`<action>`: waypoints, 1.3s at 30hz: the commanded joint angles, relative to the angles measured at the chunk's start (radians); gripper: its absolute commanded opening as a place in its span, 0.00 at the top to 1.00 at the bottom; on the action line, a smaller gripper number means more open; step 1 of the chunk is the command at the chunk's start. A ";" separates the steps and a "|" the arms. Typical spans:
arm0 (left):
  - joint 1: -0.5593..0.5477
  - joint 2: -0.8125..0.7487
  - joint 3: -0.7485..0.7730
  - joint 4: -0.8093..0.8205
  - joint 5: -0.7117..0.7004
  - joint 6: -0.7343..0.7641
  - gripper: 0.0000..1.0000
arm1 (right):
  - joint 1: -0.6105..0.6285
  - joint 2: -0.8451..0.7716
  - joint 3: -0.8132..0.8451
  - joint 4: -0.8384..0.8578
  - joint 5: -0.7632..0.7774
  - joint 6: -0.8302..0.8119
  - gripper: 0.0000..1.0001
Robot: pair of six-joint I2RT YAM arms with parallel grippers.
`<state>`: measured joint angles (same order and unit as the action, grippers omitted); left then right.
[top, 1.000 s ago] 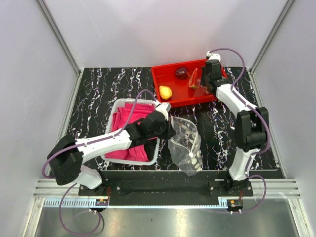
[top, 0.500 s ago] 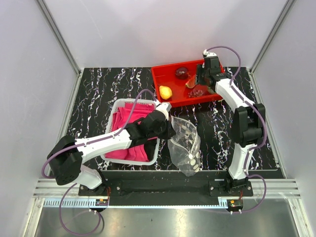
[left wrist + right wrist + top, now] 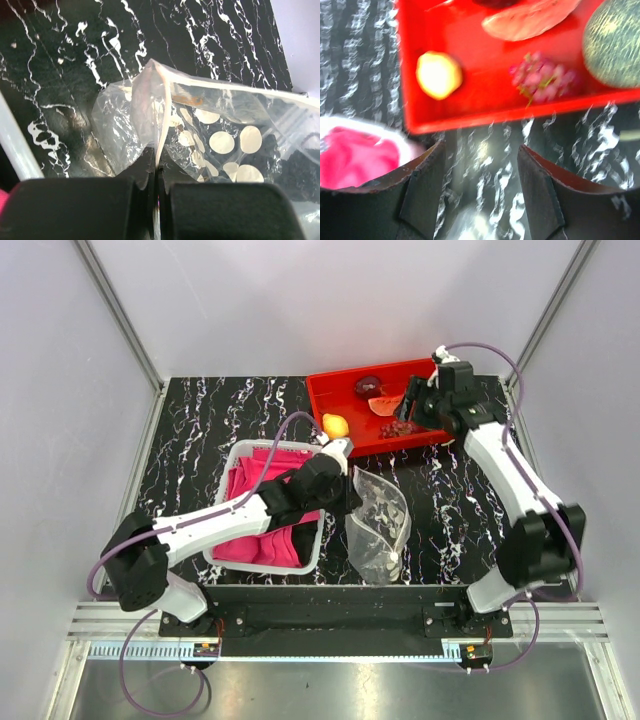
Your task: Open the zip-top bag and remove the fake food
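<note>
- Bag: zip-top bag [image 3: 378, 525] lies just right of my left gripper [image 3: 156, 165], whose jaws clamp its rim; long axis runs toward the near edge.
- Meanwhile my right gripper [image 3: 409, 408], spread and empty, hovers over fake food [image 3: 545, 80] in red tray [image 3: 335, 395], well apart from the bag.

Robot lab test cell: L arm [image 3: 215, 523] + R arm [image 3: 505, 460] bolted to metal rail [image 3: 330, 635] at near edge of black marble-print table [image 3: 220, 415], boxed in by plain white walls [image 3: 330, 300] w/ aluminium corner posts [image 3: 118, 315]; purple cables [image 3: 480, 344] loop off both.
</note>
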<state>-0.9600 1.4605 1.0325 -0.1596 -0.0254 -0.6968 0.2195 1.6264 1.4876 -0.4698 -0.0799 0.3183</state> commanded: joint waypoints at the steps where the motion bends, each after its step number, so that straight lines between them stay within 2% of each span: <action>1: 0.004 0.032 0.118 -0.053 -0.017 0.033 1.00 | -0.003 -0.213 -0.117 -0.058 -0.124 0.070 0.33; 9: -0.006 0.067 0.233 -0.193 -0.171 0.098 1.00 | -0.003 -0.529 -0.254 -0.210 -0.015 0.079 0.30; 12: -0.034 0.139 0.352 -0.254 -0.238 0.137 1.00 | -0.003 -0.635 -0.273 -0.224 -0.014 0.134 0.30; 13: -0.042 0.215 0.401 -0.308 -0.254 0.141 1.00 | -0.003 -0.655 -0.270 -0.228 -0.015 0.146 0.30; 14: -0.051 0.260 0.505 -0.345 -0.275 0.145 1.00 | -0.005 -0.681 -0.253 -0.251 -0.023 0.146 0.29; 16: -0.065 0.401 0.615 -0.432 -0.280 0.134 0.94 | -0.005 -0.697 -0.219 -0.292 -0.023 0.131 0.29; 17: -0.068 0.435 0.686 -0.442 -0.272 0.131 0.89 | -0.003 -0.712 -0.187 -0.329 -0.017 0.125 0.29; 19: -0.092 0.512 0.734 -0.442 -0.278 0.134 0.79 | -0.003 -0.727 -0.164 -0.360 0.005 0.099 0.28; 23: -0.132 0.586 0.851 -0.442 -0.266 0.151 0.61 | -0.005 -0.786 -0.159 -0.421 0.115 0.058 0.27; 24: -0.147 0.590 0.882 -0.440 -0.283 0.157 0.48 | -0.003 -0.795 -0.167 -0.429 0.132 0.051 0.26; 26: -0.158 0.590 0.900 -0.439 -0.288 0.163 0.34 | -0.002 -0.815 -0.188 -0.452 0.167 0.042 0.24; 30: -0.161 0.497 0.845 -0.410 -0.288 0.172 0.14 | -0.003 -0.835 -0.234 -0.458 0.170 0.059 0.21; 31: -0.164 0.468 0.797 -0.382 -0.285 0.183 0.03 | -0.003 -0.835 -0.246 -0.458 0.169 0.076 0.21; 33: -0.183 0.376 0.759 -0.364 -0.288 0.226 0.01 | -0.003 -0.844 -0.262 -0.458 0.167 0.093 0.20; 35: -0.184 0.324 0.730 -0.357 -0.231 0.247 0.01 | -0.003 -0.858 -0.280 -0.457 0.169 0.114 0.19; 38: -0.183 0.201 0.654 -0.353 -0.216 0.230 0.01 | -0.003 -0.878 -0.294 -0.460 0.175 0.130 0.17; 39: -0.184 0.129 0.629 -0.333 -0.209 0.230 0.01 | -0.006 -0.885 -0.297 -0.464 0.181 0.133 0.12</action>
<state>-1.1370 1.8091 1.7226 -0.5690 -0.2615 -0.4915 0.2195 0.7708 1.1954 -0.9298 0.0650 0.4210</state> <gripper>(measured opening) 0.985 0.824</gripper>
